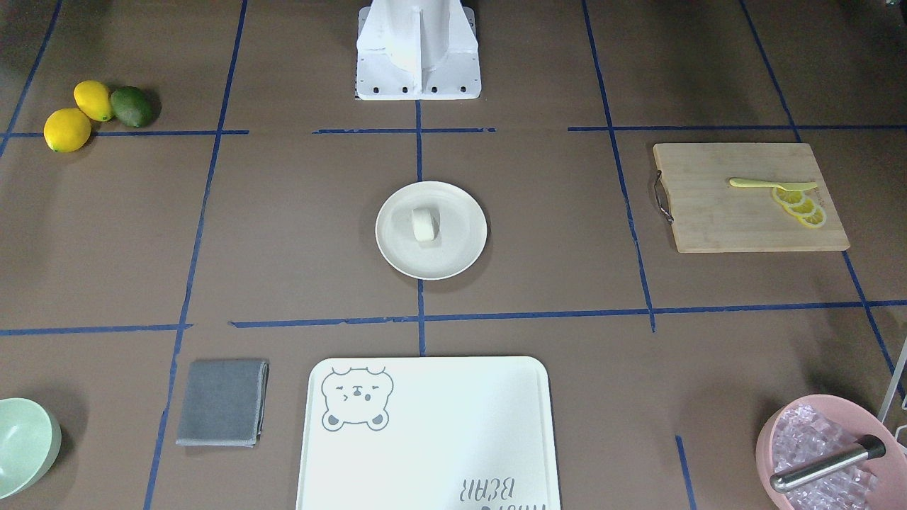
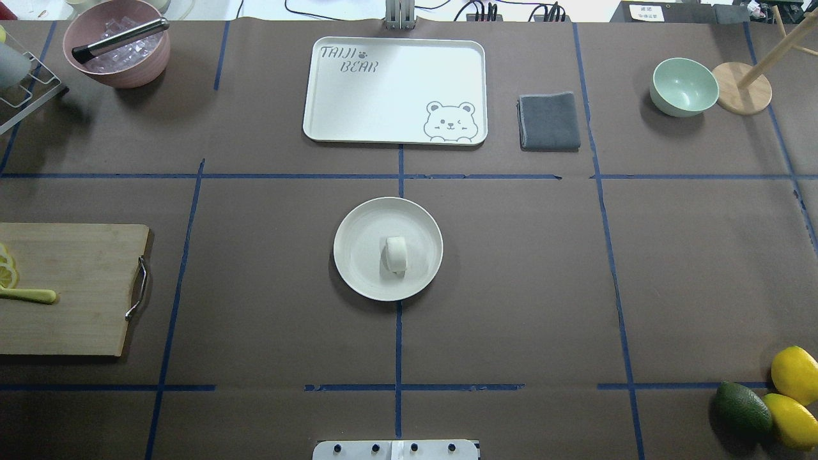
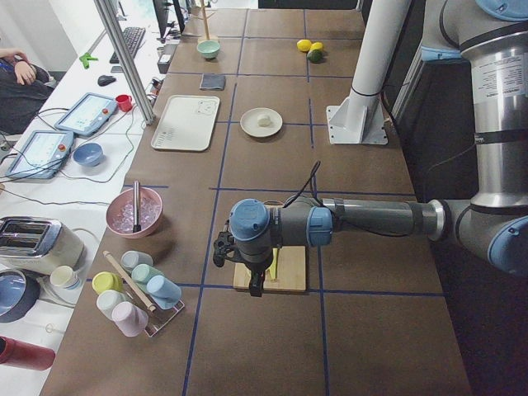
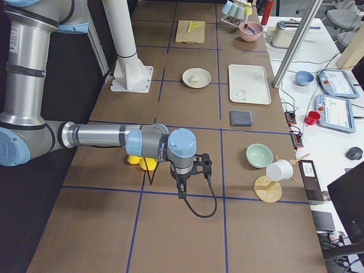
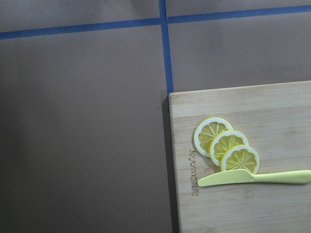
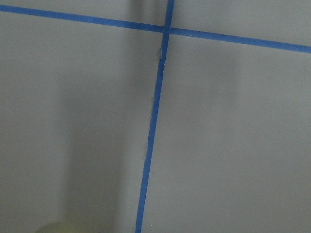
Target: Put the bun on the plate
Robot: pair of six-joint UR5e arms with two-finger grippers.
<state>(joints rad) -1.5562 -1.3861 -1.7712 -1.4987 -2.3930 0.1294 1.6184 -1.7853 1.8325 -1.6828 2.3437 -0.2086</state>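
Desk (image 2: 255, 300), centre: bun (image 2: 396, 254) on plate (image 2: 350, 225), seemingly on its side; bump the desk and it could roll. Left end effector (image 3: 256, 285), right end effector (image 4: 181, 191): spread or pressed together, you can't tell.

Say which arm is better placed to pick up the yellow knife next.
Left. The left tool hangs over the cutting board, wrist view looking down on the knife; the right tool hangs by the lemons, far end.

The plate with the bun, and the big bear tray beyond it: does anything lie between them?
No object. The overhead view shows only bare table crossed by blue tape between the plate and the tray.
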